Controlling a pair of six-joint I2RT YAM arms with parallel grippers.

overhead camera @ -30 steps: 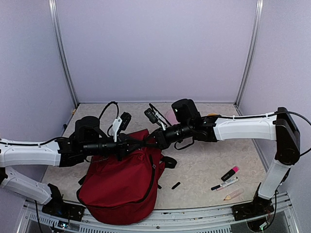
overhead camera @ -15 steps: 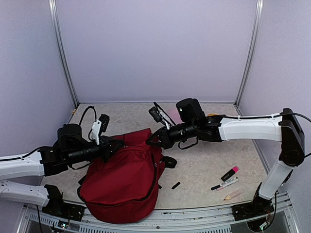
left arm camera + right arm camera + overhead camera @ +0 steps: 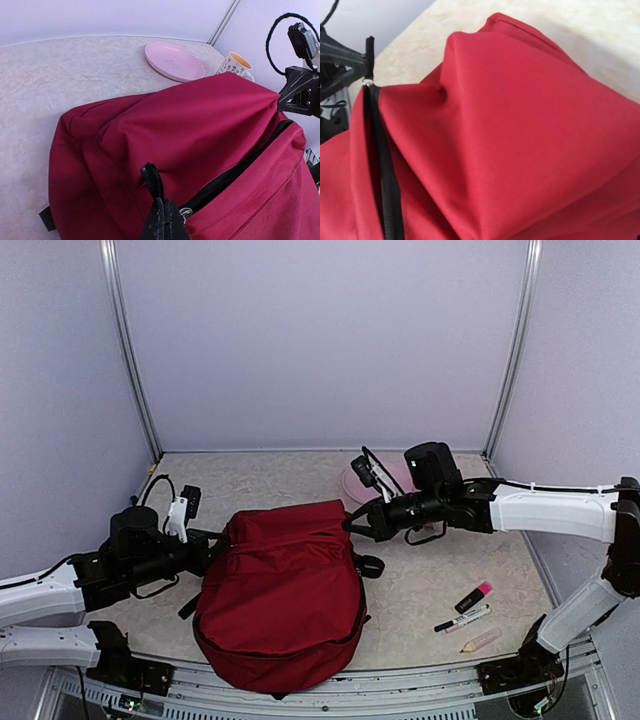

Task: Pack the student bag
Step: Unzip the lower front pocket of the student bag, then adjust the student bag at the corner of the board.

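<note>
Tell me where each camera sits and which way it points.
Top external: high behind the bases, looking down over the table; both arms show, left fingers and right fingers pinching the student bag from opposite ends.
Left wrist: low at the bag's left end, facing right across it toward the pink plate and mug; its own fingers show at the bottom, on the zip pull.
Right wrist: close above the bag, facing the left arm; own fingers hardly visible.
Shared: both wrist views show the bag and the opposite arm's fingers.
</note>
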